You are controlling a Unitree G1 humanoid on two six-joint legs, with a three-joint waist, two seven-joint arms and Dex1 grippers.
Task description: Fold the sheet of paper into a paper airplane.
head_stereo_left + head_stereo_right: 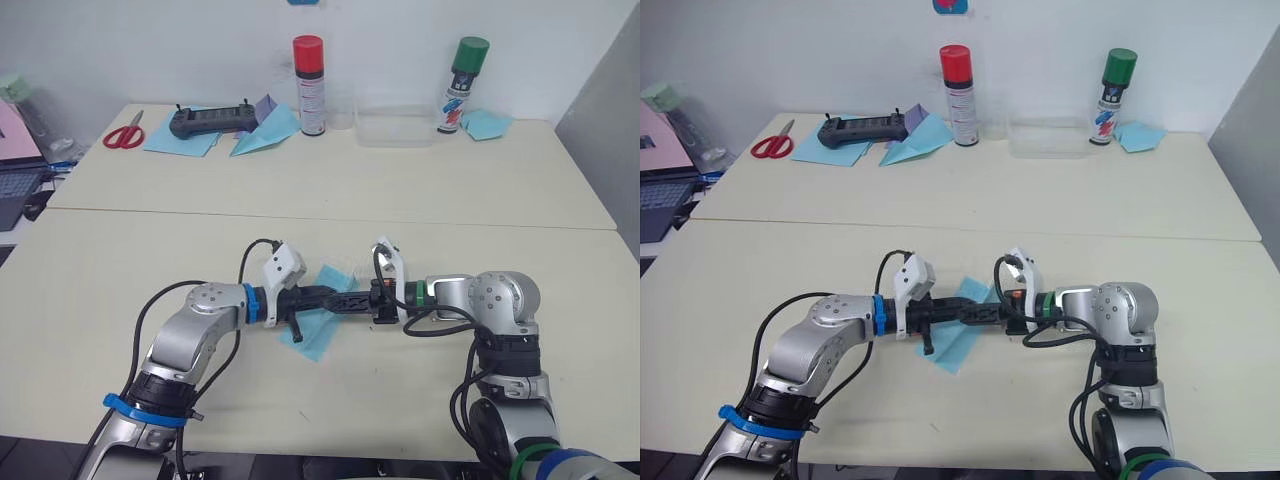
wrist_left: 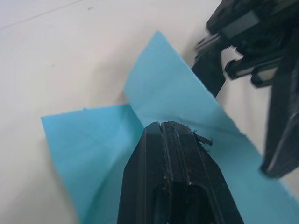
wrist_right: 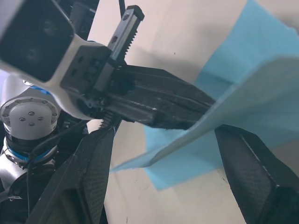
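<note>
Left end effector [image 2: 175, 128] clamped on sheet of paper [image 2: 98, 154] | right end effector [image 3: 159, 163] spread wide

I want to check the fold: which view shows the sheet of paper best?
The left wrist view: the sheet of paper shows its raised flap. Eye views have it partly behind both grippers; the right wrist view shows it edge-on.

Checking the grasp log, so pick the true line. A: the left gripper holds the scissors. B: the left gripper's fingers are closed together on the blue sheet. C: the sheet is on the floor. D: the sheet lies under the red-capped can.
B: the left gripper has its fingers pressed together against the sheet of paper on the near table.
</note>
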